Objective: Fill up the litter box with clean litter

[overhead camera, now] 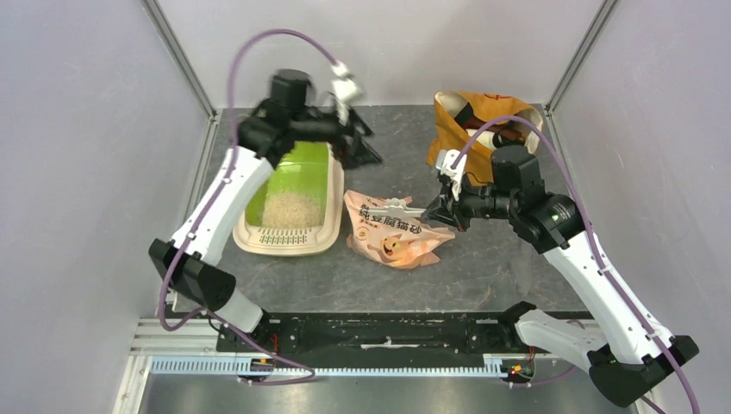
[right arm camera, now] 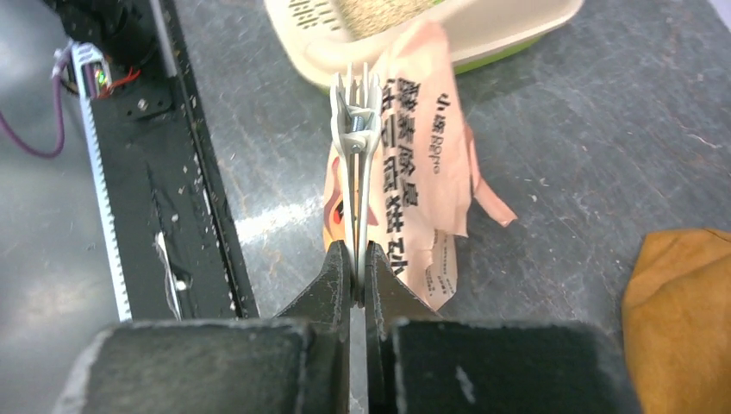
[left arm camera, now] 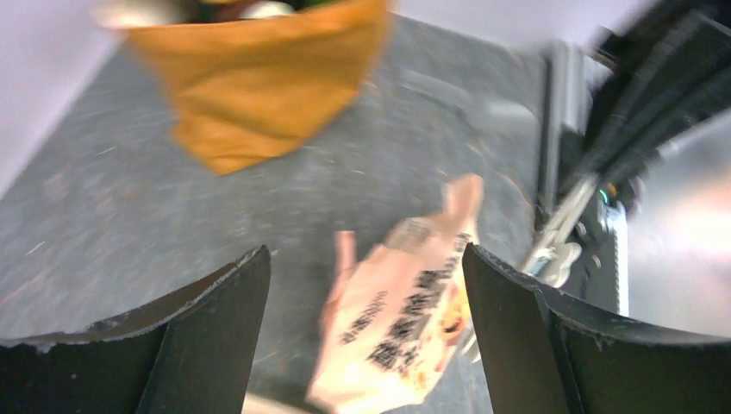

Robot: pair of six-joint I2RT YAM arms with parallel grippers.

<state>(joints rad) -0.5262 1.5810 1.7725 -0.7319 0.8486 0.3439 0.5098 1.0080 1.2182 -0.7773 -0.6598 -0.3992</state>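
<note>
Scuffed grey tabletop (overhead camera: 483,267), plain pale walls (overhead camera: 78,129)

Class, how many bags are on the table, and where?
2. The mustard fabric bag stands at the back right; the peach printed bag lies just right of the litter box.

Right gripper (right arm camera: 358,259) had its fingers pinched on the thin end of a pale plastic clip (right arm camera: 355,147), held in the air above the peach-orange printed bag (right arm camera: 427,164) on the grey table (right arm camera: 586,155). Litter box (right arm camera: 483,26) sat just beyond the bag's far end, litter (right arm camera: 379,13) visible inside. Black rail (right arm camera: 181,198) ran down the left, mustard fabric (right arm camera: 681,319) at lower right.
</note>
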